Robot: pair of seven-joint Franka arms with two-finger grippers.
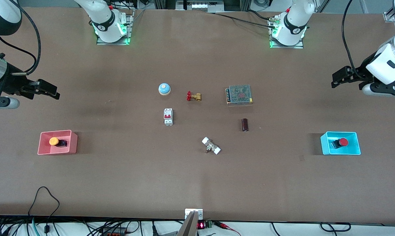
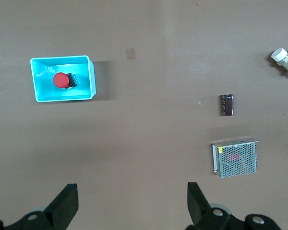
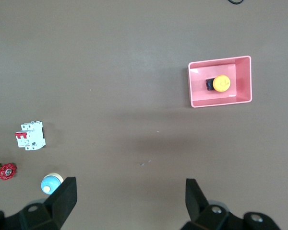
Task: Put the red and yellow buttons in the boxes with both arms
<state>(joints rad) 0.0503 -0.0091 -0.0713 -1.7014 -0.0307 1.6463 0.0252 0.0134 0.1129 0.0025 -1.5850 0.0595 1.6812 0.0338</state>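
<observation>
Clutter mid-table, between boxes (image 1: 73, 144).

Left gripper (image 2: 129, 203): fingers spread wide; only the tips and knuckles show in the left wrist view, the rest cut by the picture's edge.
Right gripper (image 3: 129, 201): likewise cropped in the right wrist view, jaws wide apart.
Brass valve (image 3: 4, 170): cut off at the edge of the right wrist view.
White-capped fitting (image 2: 286, 61): partly out of the left wrist view.
Yellow button (image 1: 54, 141): black body partly hidden under its cap.
Power supply (image 1: 239, 94): label print too small to read.
</observation>
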